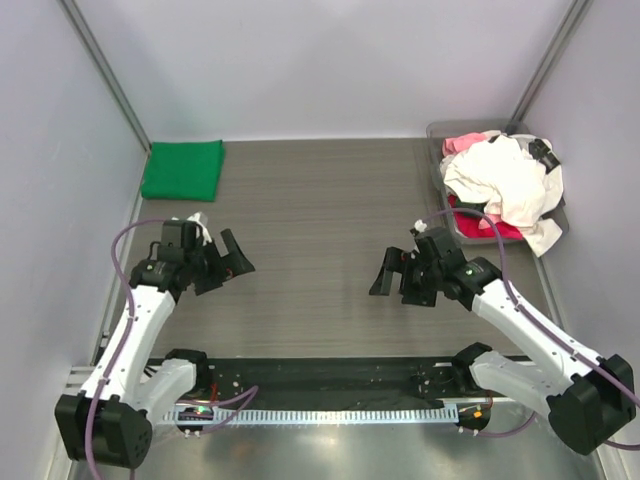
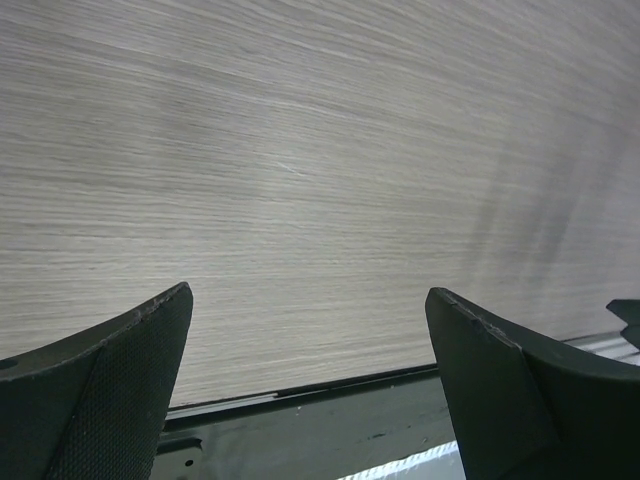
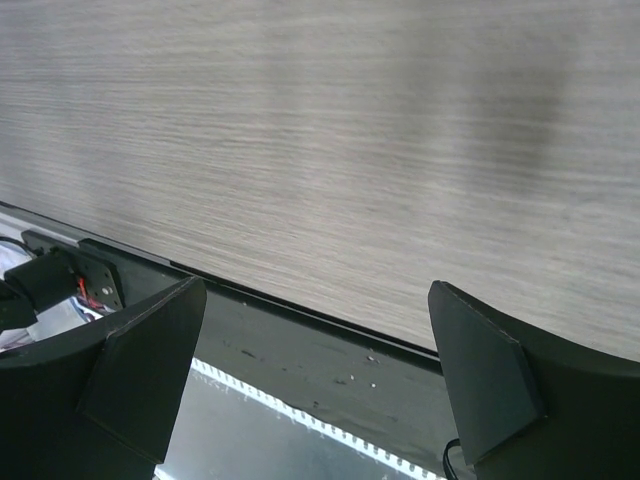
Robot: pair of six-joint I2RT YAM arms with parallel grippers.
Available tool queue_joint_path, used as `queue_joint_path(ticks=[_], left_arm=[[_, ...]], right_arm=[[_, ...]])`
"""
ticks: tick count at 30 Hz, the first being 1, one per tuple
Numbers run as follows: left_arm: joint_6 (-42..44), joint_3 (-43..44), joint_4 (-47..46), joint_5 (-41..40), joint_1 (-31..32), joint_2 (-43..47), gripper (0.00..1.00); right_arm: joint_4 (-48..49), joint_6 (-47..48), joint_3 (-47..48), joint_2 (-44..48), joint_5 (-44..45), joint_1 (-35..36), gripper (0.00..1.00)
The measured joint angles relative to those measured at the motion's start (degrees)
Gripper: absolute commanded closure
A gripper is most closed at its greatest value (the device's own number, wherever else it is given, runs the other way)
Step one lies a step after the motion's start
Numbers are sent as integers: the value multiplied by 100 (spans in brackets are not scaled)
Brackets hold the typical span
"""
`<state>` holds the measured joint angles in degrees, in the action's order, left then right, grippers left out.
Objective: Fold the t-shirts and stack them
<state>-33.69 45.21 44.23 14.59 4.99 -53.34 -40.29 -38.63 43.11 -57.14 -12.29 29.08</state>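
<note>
Wood-grain table (image 1: pixel 320 200), pale walls all round. Folded green t-shirt (image 1: pixel 182 169) lies flat in the far left corner. White t-shirt (image 1: pixel 500 180), pink t-shirt (image 1: pixel 463 143) and red t-shirt (image 1: pixel 503 231) are heaped in the clear bin (image 1: pixel 437 135) far right. Left gripper (image 1: pixel 226 264) and right gripper (image 1: pixel 393 274) hang over bare tabletop, jaws spread wide, gripping nothing.

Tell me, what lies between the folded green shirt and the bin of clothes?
Nothing; the overhead view shows bare table between the green shirt and the bin.

red t-shirt (image 1: pixel 506 231) mostly under white t-shirt (image 1: pixel 495 176)
</note>
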Motion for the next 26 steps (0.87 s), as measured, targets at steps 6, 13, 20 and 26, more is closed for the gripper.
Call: queue_joint_path(ticks=[6,13,20,26], left_arm=[[-42,0,-22,-223,699,173,0],[-46,33,7,-380,1016,426,0],[-131,33,79,-859,1147,1038,0],[-251,33,85,-1329,1150,2002,0]], right_arm=[[-11,-249,-549,352,-7,7,0],[-79,-404,-658,833,-76,9,0],[-533,-463,-555,1414,31,11,0],[-671,-529,-562,1720,227,11,1]])
